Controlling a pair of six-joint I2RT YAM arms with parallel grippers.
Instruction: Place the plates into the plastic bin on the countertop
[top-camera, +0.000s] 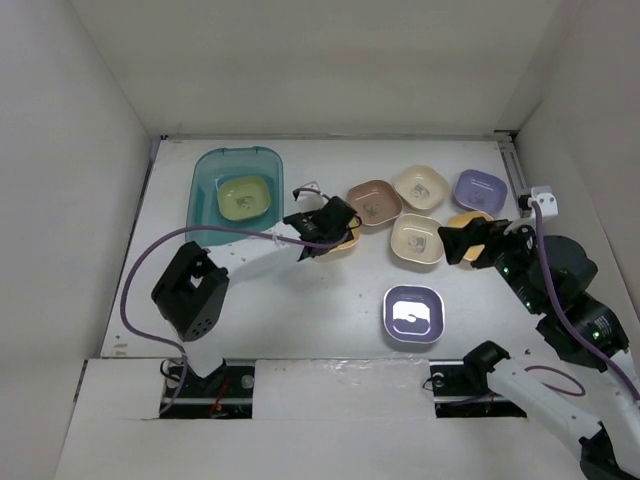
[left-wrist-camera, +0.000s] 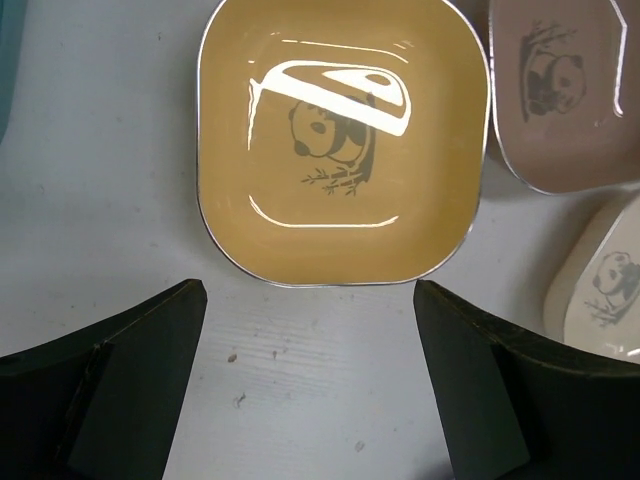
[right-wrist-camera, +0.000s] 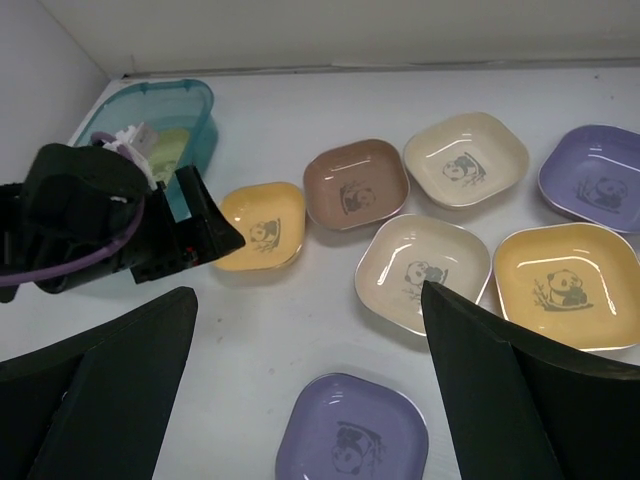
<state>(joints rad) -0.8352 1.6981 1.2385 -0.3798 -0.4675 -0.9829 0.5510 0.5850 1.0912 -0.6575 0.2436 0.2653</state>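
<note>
The teal plastic bin (top-camera: 205, 178) stands at the back left with a green plate (top-camera: 245, 197) in it. My left gripper (top-camera: 336, 232) is open and empty, hovering just short of a yellow-orange plate (left-wrist-camera: 340, 140) on the countertop (top-camera: 300, 310). My right gripper (top-camera: 450, 245) is open and empty above the countertop, over several plates: a cream one (right-wrist-camera: 422, 270), a yellow-orange one (right-wrist-camera: 565, 285) and a lavender one (right-wrist-camera: 352, 440). Further back lie a brown-pink plate (top-camera: 375, 202), a cream plate (top-camera: 421, 187) and a lavender plate (top-camera: 480, 188).
White walls close in the countertop on the left, back and right. A rail sits at the right wall. The left arm's purple cable (top-camera: 135, 270) loops over the left side.
</note>
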